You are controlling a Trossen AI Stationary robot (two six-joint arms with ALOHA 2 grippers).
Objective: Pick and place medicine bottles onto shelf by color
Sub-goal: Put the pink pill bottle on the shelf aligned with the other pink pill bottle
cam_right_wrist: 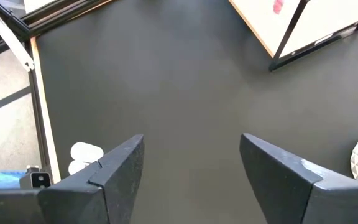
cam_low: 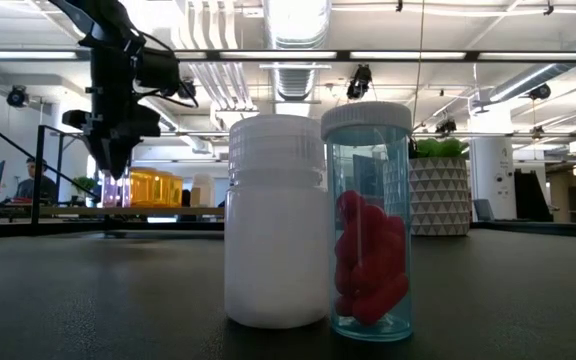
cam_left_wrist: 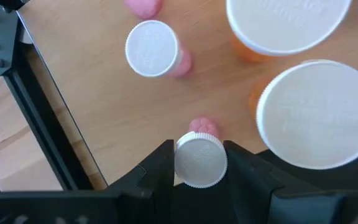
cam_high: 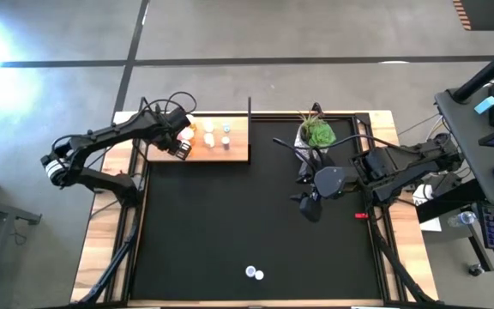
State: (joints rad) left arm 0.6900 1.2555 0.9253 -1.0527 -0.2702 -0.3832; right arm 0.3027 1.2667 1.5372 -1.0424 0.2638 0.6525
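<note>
The light wood shelf point(cam_high: 230, 148) lies at the mat's far left. On it stand a pink bottle point(cam_left_wrist: 154, 50), two orange bottles with wide white caps point(cam_left_wrist: 284, 25) point(cam_left_wrist: 319, 115) and pale ones point(cam_high: 226, 130). My left gripper point(cam_left_wrist: 201, 165) is over the shelf's left part point(cam_high: 178, 144), shut on a small pink, white-capped bottle point(cam_left_wrist: 201, 158). My right gripper point(cam_high: 309, 204) hangs open and empty over the mat's right half point(cam_right_wrist: 191, 168). A white bottle point(cam_low: 273, 220) and a pale blue bottle with red pills point(cam_low: 368, 220) stand together at the mat's near edge point(cam_high: 253, 273). My left gripper pinches the pink bottle's white cap point(cam_left_wrist: 199, 180) between its two fingers point(cam_left_wrist: 160, 168), one on each side. The fingers come from above, pointing down. The bottle stands upright below them over the shelf board. Whether its bottom rests on the board, I cannot tell.
A green plant in a white pot point(cam_high: 316, 133) stands at the mat's far right, close behind my right arm. The black mat point(cam_high: 230, 223) is bare between the shelf and the two near bottles. A thin black post point(cam_high: 250, 107) stands at the shelf's right end.
</note>
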